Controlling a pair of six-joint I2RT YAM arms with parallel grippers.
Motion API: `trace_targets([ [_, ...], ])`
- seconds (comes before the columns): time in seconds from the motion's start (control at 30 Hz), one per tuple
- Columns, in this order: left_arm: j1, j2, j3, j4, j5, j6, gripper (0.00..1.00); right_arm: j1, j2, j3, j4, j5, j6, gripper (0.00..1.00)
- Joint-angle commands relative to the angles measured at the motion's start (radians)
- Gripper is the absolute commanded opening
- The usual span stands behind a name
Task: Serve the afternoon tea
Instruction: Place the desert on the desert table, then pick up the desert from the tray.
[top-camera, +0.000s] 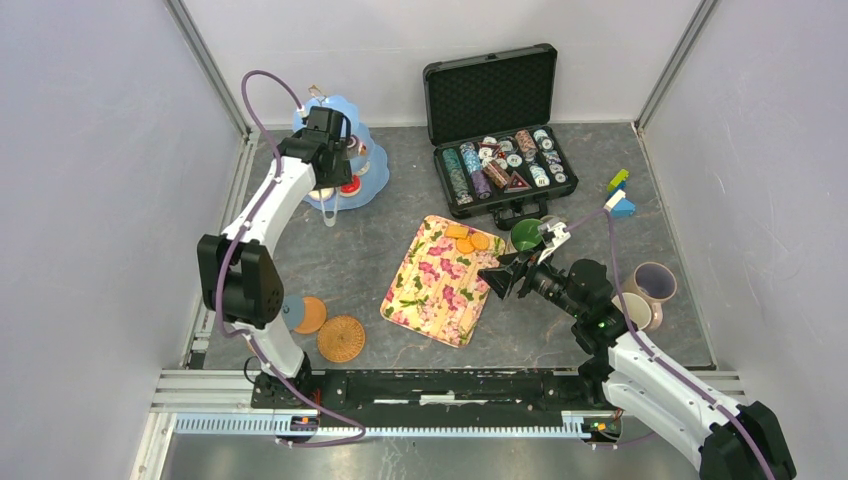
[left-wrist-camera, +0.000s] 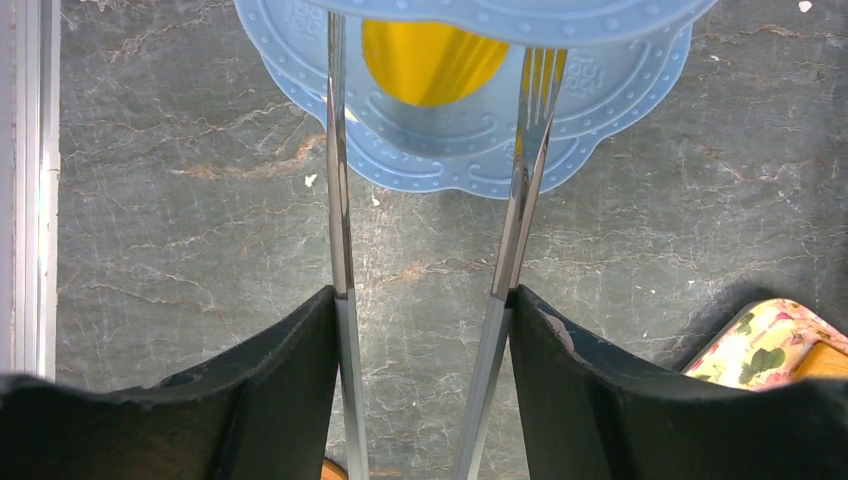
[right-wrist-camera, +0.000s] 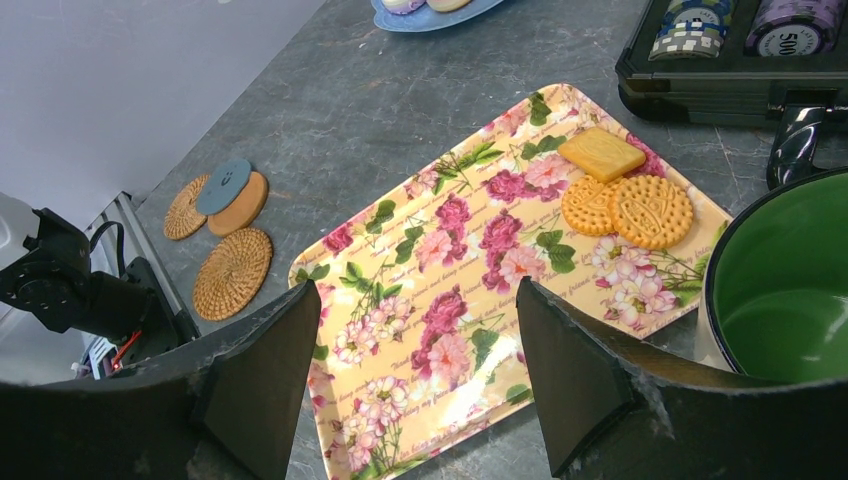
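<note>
1. The left arm (top-camera: 262, 210) reached far forward from its base, elbow raised and wrist bent downward.
2. The left gripper (left-wrist-camera: 425, 300) pointed down, its fingers (left-wrist-camera: 280, 370) pressed against the two blades of the metal tongs (left-wrist-camera: 338, 200).
3. The right arm (top-camera: 655, 375) stretched leftward, low over the table.
4. The right gripper (right-wrist-camera: 418, 290) stood with its jaws wide apart, holding nothing.

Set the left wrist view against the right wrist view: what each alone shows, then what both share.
Left wrist only: metal tongs in the left hand, a yellow round item. Right wrist only: woven coasters, green-lined mug, chip case. Both: floral tray, a biscuit, blue tiered stand, grey table.
</note>
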Motion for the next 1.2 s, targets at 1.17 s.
trace_targets([
  [1.17,-0.404,-0.420,-0.335,-0.052,0.387,0.050,0.58,-0.010,0.001,0.218,-0.205,0.172,-0.227,0.82],
])
